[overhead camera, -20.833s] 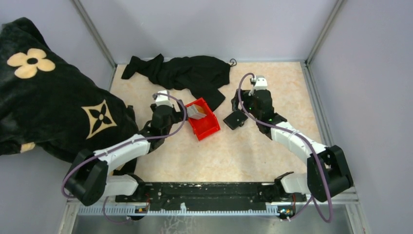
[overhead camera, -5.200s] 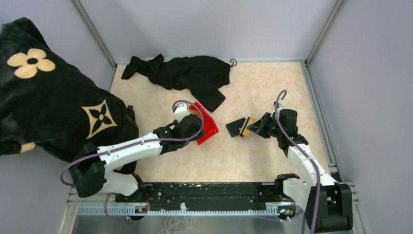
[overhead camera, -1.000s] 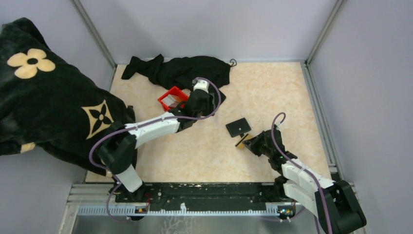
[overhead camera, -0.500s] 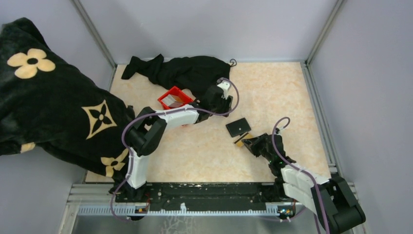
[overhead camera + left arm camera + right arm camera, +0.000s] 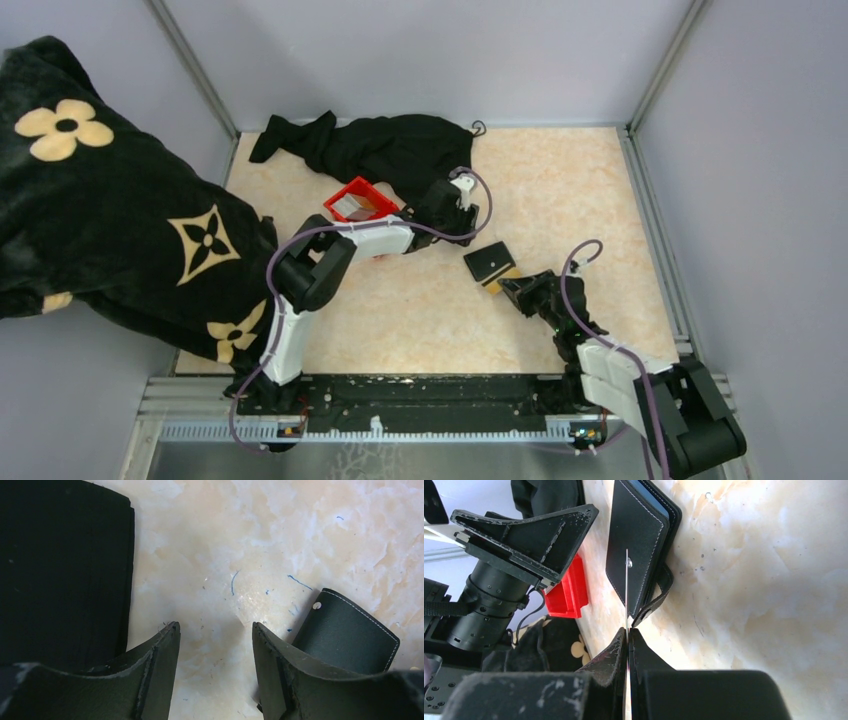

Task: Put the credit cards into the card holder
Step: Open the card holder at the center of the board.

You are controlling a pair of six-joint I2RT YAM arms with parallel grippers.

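R hand point(image 5: 628, 632) pinches a tan card point(image 5: 626, 580) edge-on, long axis aimed fwd — card holder point(image 5: 636, 540) lies on the desk point(image 5: 749, 580) just ahead, top centre. L hand point(image 5: 212, 635) gapes empty, holder at its lower right.

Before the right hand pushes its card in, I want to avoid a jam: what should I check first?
1. Card pinched in right hand: ok.
2. Card holder lying flat on table: ok.
3. Its strap unfastened: ok.
4. Pocket open toward the card: cannot tell.
5. Left hand steadying the holder: not ok, open and empty beside it.
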